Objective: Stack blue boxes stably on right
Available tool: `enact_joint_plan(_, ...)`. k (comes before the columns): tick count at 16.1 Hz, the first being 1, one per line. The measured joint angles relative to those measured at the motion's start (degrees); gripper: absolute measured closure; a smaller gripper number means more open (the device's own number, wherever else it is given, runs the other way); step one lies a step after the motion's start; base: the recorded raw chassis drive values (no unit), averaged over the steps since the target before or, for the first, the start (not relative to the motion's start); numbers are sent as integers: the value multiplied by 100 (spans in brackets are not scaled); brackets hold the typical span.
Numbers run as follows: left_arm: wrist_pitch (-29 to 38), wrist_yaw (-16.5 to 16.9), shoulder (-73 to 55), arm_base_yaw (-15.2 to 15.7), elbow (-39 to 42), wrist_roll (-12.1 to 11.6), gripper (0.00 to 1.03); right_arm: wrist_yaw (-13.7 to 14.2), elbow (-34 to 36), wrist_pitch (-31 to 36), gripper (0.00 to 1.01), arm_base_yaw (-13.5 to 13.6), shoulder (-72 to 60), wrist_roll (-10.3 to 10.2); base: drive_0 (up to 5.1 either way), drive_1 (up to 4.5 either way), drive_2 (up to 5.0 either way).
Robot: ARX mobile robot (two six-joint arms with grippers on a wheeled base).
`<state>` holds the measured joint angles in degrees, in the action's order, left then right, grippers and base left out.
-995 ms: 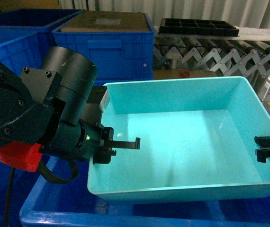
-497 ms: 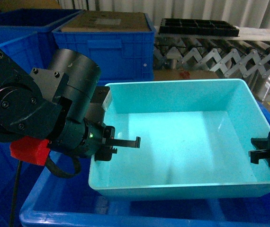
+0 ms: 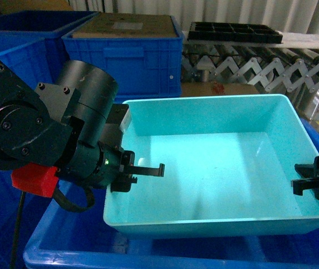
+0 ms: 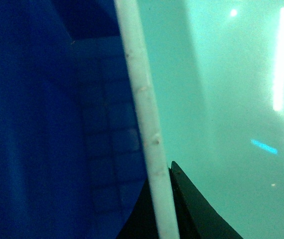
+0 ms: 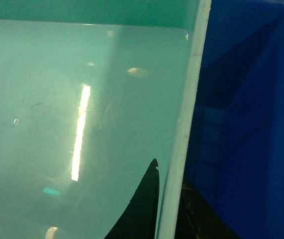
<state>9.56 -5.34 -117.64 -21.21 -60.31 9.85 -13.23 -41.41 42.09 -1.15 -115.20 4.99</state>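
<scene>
One smooth, glossy turquoise tub (image 3: 215,168) with sloped walls sits inside one larger royal-blue tub (image 3: 64,246). The left gripper (image 3: 127,175) and right gripper (image 3: 315,182) each pinch its opposite rolled rims.

Ribbed dark-blue crate (image 3: 140,61): stood at rear centre, straight-walled, with a handle recess in its front face. A flat brown cardboard sheet (image 3: 127,25) lay across its top, bearing a pale label.

Second dark-blue crate (image 3: 19,31): stood at rear left, just beside the first, open-topped.

Black compartment tray (image 3: 233,31): rested at rear right on a pale surface, divided into several cells.

Expandable roller conveyor (image 3: 260,70): stood below the tray, grey scissor lattice, rollers along its top.

Pale curtain (image 3: 232,11): hung along the back in vertical folds.
</scene>
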Motion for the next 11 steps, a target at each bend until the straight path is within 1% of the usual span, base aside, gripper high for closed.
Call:
enact_joint_plan(10, 0, -2, 0, 0, 0, 0, 101, 0, -2, 0, 94, 2, 0, 2, 0, 0, 0)
enact_joint_plan(11, 4, -4, 0, 0, 0, -181, 92, -13, -4, -4, 86, -4, 0, 168, 0, 0, 0)
